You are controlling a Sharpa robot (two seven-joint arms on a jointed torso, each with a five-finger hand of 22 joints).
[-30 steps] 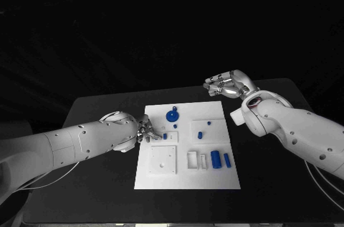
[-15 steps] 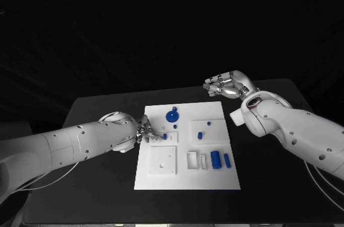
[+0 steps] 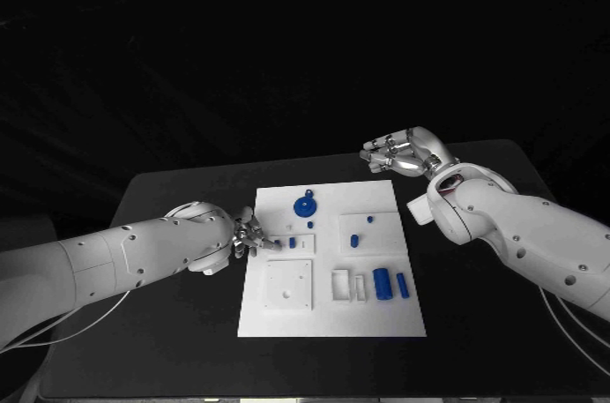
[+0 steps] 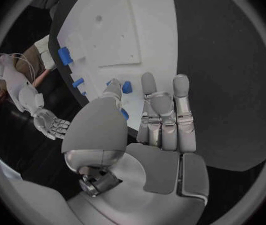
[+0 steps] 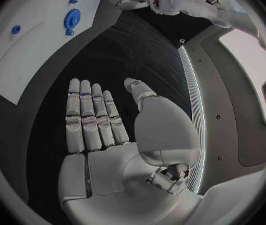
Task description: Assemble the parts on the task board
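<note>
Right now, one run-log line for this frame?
left hand: open, fingertips at task board left edge by small blue part | right hand: open, raised beyond board | blue gear: on board

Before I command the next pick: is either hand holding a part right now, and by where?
No. The left hand reaches over the task board edge, fingers apart; the right hand is open, empty.

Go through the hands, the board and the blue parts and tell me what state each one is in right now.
Left hand: open, fingers over the board's left edge, holding nothing.
Right hand: open, raised beyond the board, holding nothing.
Board: flat on the table.
Gear: seated on the board.
Two cylinders: lying side by side on the board.
</note>
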